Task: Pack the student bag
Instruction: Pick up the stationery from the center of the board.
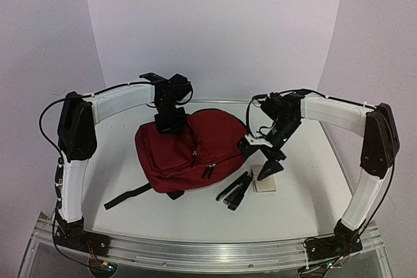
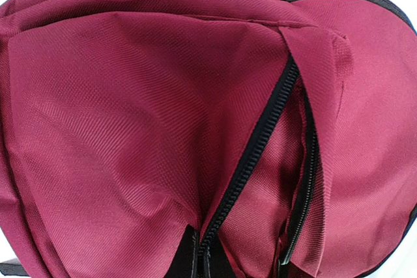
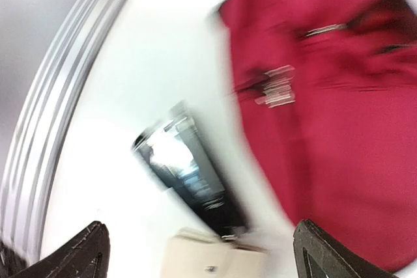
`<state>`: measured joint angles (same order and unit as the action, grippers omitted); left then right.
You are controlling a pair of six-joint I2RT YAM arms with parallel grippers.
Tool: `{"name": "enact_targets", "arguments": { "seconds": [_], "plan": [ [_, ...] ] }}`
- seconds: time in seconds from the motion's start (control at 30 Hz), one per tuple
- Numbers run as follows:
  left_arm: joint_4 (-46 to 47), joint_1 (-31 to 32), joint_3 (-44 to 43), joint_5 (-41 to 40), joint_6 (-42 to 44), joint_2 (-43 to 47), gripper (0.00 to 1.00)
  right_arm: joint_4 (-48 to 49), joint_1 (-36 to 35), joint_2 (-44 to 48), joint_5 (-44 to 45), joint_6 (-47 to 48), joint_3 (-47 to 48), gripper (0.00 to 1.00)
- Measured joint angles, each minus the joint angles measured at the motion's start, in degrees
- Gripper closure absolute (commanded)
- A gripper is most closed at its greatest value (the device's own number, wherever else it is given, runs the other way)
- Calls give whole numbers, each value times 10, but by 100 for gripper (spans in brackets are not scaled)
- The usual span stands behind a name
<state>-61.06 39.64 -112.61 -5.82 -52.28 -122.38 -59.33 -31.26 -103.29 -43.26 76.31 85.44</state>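
- Top external: the dark red student bag (image 1: 195,151) lies at mid-worktop (image 1: 130,167), a black strap (image 1: 127,196) trailing toward the near left. The left tool (image 1: 171,122) sits on the bag's far upper edge. The right tool (image 1: 259,157) hangs just off the bag's right side, jaws wide apart and holding nothing. Below it lie a black stapler (image 1: 236,190) and, just beside that, a small tan pad (image 1: 264,185). Only this view shows both arms and the whole layout.
- Left wrist: red fabric fills most of the frame, so the worktop shows only at the corners. A black zipper (image 2: 254,154) stands parted, a detail the overhead view barely gives. Folds gather toward the bottom edge, where the left tool is pinched together on the cloth beside the zipper. Its fingers are almost wholly cut off there.
- Right wrist: heavily blurred. Two dark fingers (image 3: 71,252) sit at opposite bottom corners, with the tan pad and stapler between them and the bag to the right. What kind of pad it is cannot be made out.
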Motion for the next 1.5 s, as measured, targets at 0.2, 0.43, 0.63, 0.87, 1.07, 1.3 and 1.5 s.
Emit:
{"name": "enact_targets", "arguments": {
  "seconds": [0.2,0.43,0.63,0.87,1.07,1.3,1.5],
  "plan": [
    [16,-1,18,7,-1,17,100,-2,-53,-16,53,109,-41,5],
    [17,-1,18,11,-1,19,100,31,-76,-66,99,150,-41,9],
    [19,-1,18,11,0,19,100,65,-82,-93,134,157,-41,14],
    [25,-1,18,13,0,21,100,109,-91,-102,155,151,-50,19],
    [32,-1,18,16,10,33,100,136,-92,-103,170,151,-84,38],
    [46,-1,31,17,15,48,100,150,-92,-108,181,132,-85,61],
    [56,-1,37,17,18,55,100,149,-92,-107,181,88,-82,77]
  ]
}}
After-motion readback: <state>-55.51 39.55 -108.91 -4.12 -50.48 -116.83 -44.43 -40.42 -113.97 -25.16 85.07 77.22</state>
